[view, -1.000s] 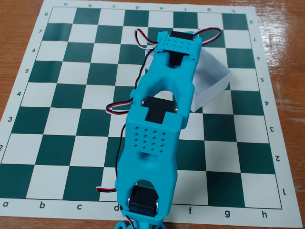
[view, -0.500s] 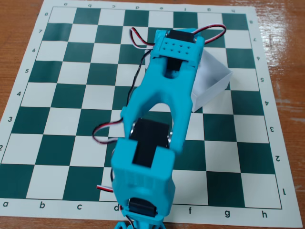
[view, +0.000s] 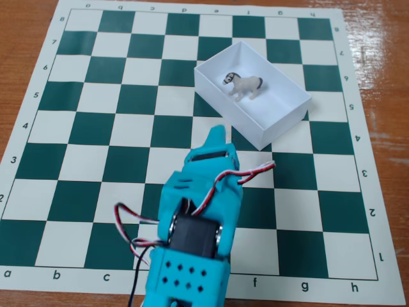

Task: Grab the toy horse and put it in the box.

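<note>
Gripper (view: pixel 217 135) — only one fingertip visible, open or closed unclear; arm base cut off at bottom edge.

Toy horse (view: pixel 243 86) stands inside white box (view: pixel 281 123) on chessboard (view: pixel 83 128). Blue arm (view: pixel 192 243) folded low near bottom edge; gripper (view: pixel 216 135) tip just short of box, jaw state unclear.

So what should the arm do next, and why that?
Probably just fold back a little further toward its base and rest. The toy horse already lies inside the box, and the hand sits outside it, near the box's lower edge, carrying nothing as far as can be seen.
</note>
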You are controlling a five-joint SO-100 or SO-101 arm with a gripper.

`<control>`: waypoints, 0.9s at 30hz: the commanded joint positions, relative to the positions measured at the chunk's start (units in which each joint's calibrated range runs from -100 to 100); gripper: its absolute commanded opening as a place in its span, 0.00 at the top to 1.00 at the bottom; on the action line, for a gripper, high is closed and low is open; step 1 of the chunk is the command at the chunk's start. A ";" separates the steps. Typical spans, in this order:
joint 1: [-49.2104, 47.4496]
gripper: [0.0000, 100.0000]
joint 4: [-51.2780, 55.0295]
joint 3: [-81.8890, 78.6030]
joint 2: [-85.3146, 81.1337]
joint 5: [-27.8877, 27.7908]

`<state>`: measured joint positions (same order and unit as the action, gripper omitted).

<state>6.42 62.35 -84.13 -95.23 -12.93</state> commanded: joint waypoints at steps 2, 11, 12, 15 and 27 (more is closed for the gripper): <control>-0.71 0.73 -3.38 -7.22 -4.41 -0.28; -2.85 0.73 -5.45 -15.87 -4.32 -0.67; -3.35 0.73 -3.63 -15.87 -4.32 -0.67; -5.71 0.78 0.61 -15.87 -4.41 -1.40; -6.07 1.00 0.69 -15.87 -4.41 -1.40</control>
<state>0.67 62.78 -99.64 -99.15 -14.13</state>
